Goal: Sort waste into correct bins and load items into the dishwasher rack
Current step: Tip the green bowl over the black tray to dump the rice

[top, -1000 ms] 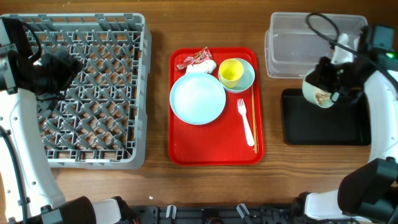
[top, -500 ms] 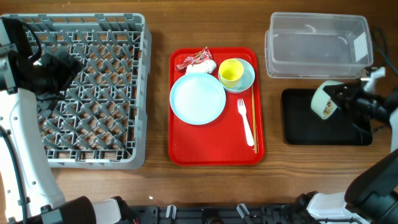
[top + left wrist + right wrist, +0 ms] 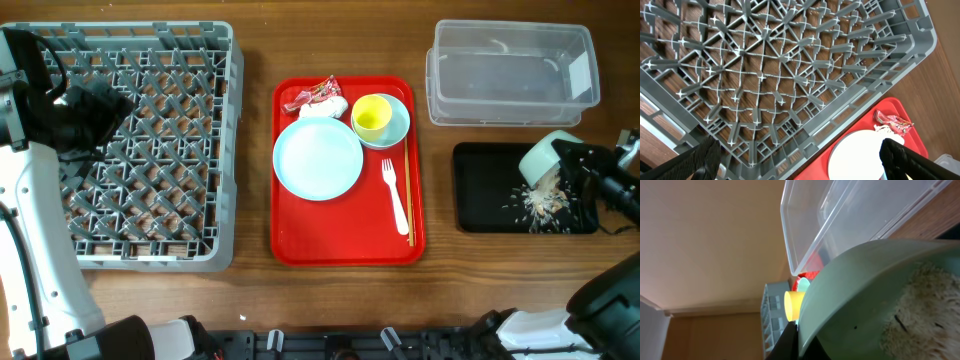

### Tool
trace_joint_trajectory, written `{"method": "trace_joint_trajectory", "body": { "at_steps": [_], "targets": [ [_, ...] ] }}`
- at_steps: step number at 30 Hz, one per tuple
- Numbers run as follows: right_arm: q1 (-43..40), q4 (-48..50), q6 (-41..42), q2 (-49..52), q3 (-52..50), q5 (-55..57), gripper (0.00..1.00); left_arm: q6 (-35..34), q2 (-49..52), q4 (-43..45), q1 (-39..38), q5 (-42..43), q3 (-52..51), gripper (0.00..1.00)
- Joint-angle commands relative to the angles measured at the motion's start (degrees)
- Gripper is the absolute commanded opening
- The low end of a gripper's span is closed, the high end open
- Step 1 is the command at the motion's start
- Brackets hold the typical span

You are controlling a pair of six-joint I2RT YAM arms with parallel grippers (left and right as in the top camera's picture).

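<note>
Bare desk strips separate the grey lattice rack, red tray and the bins by the right edge. Right fingers are clamped on a tilted bowl over the black tray, with rice scraps scattered inside. The clear tub sits just behind. On the red tray: round plate, cup in second bowl, crinkled wrapper, napkin, fork. Left fingers are spread wide above the rack.
</note>
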Motion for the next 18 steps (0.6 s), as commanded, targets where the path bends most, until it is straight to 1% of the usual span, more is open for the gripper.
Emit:
{"method": "trace_joint_trajectory", "body": {
  "at_steps": [1, 5, 9, 10, 11, 12, 13, 15, 16, 18],
  "targets": [
    [-0.24, 3.19, 5.60, 1.70, -0.44, -3.45, 0.04, -0.55, 0.07, -0.02, 0.26, 0.11, 0.52, 1.00],
    [-0.24, 2.54, 7.43, 2.27, -0.48, -8.92, 0.04, -0.55, 0.07, -0.02, 0.26, 0.09, 0.52, 1.00],
    [-0.26, 3.08, 13.29, 2.34, -0.48, -7.80, 0.04, -0.55, 0.07, -0.02, 0.26, 0.11, 0.52, 1.00],
    [-0.28, 1.66, 12.94, 2.34, -0.48, -9.35, 0.04, -0.55, 0.07, -0.02, 0.26, 0.09, 0.52, 1.00],
    [-0.28, -1.88, 10.73, 2.32, -0.48, -13.73, 0.04, -0.55, 0.07, -0.02, 0.26, 0.09, 0.52, 1.00],
    [-0.28, -3.39, 8.63, 2.34, -0.48, -15.91, 0.04, -0.55, 0.07, -0.02, 0.26, 0.11, 0.52, 1.00],
    [-0.28, -3.56, 7.39, 2.34, -0.48, -15.96, 0.04, -0.55, 0.07, -0.02, 0.26, 0.11, 0.52, 1.00],
    [-0.35, 1.27, 11.58, 2.34, -0.48, -7.19, 0.04, -0.55, 0.07, -0.04, 0.26, 0.09, 0.52, 1.00],
    [-0.35, 1.77, 12.85, 2.34, -0.48, -4.79, 0.04, -0.55, 0.07, -0.02, 0.26, 0.09, 0.52, 1.00],
    [-0.35, 1.53, 12.13, 2.34, -0.48, -8.41, 0.04, -0.55, 0.07, -0.02, 0.26, 0.09, 0.52, 1.00]
  ]
}}
